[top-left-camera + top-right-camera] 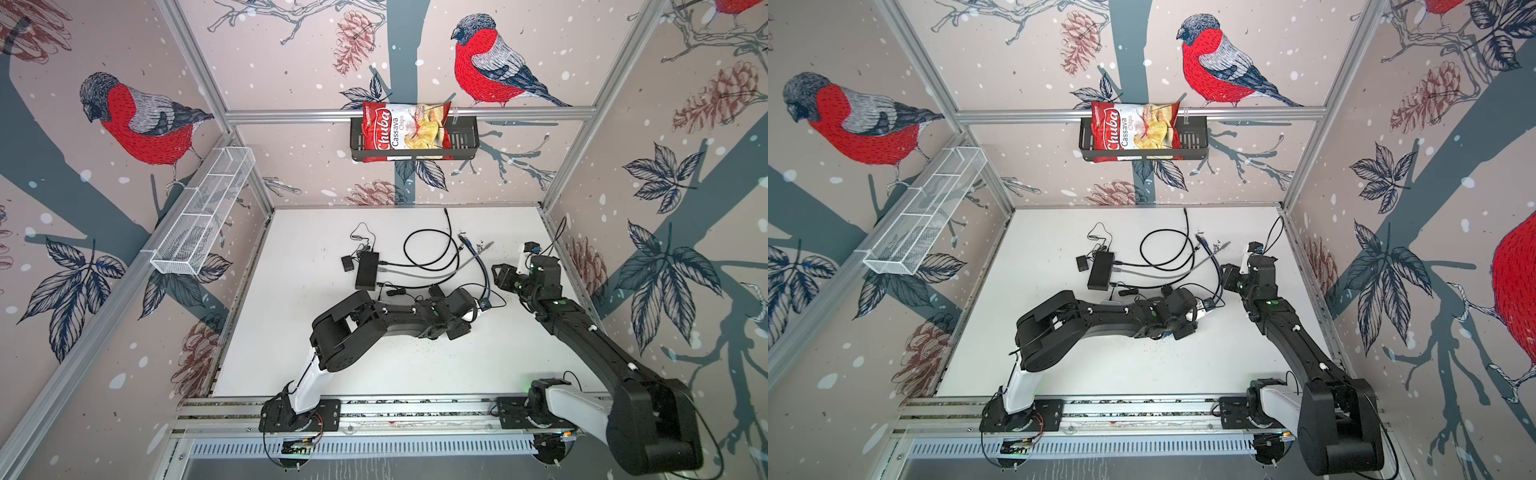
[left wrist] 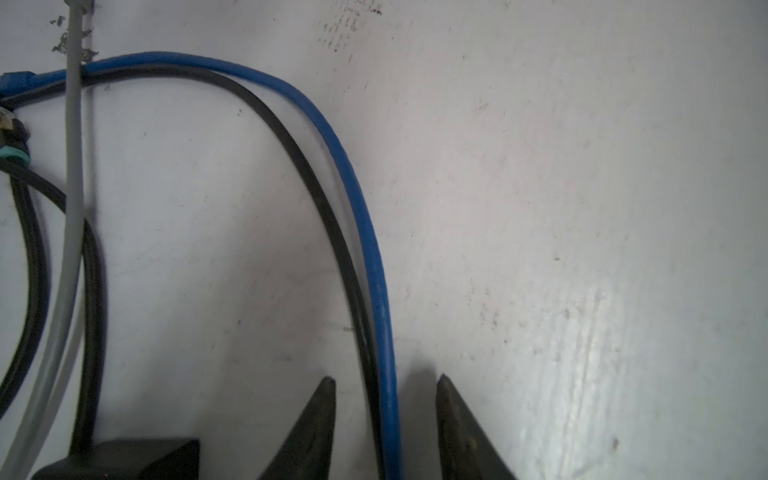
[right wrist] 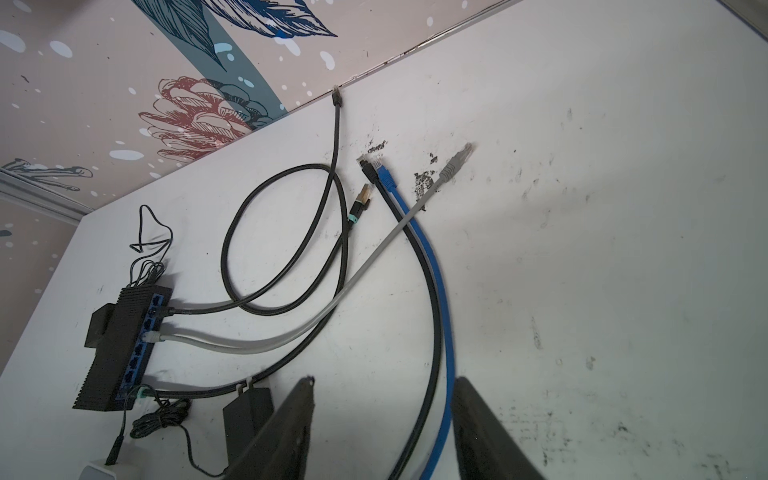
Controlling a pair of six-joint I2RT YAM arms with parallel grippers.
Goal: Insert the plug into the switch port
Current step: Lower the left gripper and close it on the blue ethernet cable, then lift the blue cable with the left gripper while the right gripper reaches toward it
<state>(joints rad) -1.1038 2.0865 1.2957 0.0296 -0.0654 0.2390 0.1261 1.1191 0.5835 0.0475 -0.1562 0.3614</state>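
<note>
White tabletop [image 3: 582, 249] w/ bird wallpaper behind. Black network switch [image 3: 110, 345] lies toward the back, left of centre. Three cables already sit in its blue ports, and several ports are free btw the grey one and the last black one. Blue plug [image 3: 386, 176] lies loose on the table, well apart from the switch and just beside a black plug [image 3: 368, 166]; grey plug [image 3: 457, 160] is near.

Step, prob: getting hold of the blue cable [image 2: 365, 216]. Plug not picked up yet, insertion not begun. left gripper [image 2: 386, 377] is low over the table, fingers [image 2: 320, 415] partly spread, straddling the blue cable + the black cable [image 2: 316, 178] beside it. There's a gap on each side, so nothing is pinched. right gripper [image 3: 382, 380] hangs higher, fingers [image 3: 469, 415] spread wide, empty.

Next, imo: close on the blue cable only, as the black one shares the gap and both could get grabbed. Or shift nearer the plug end, since a hold this far down leaves the plug floppy. Then line the plug up w/ a free port, clip side right.
</note>
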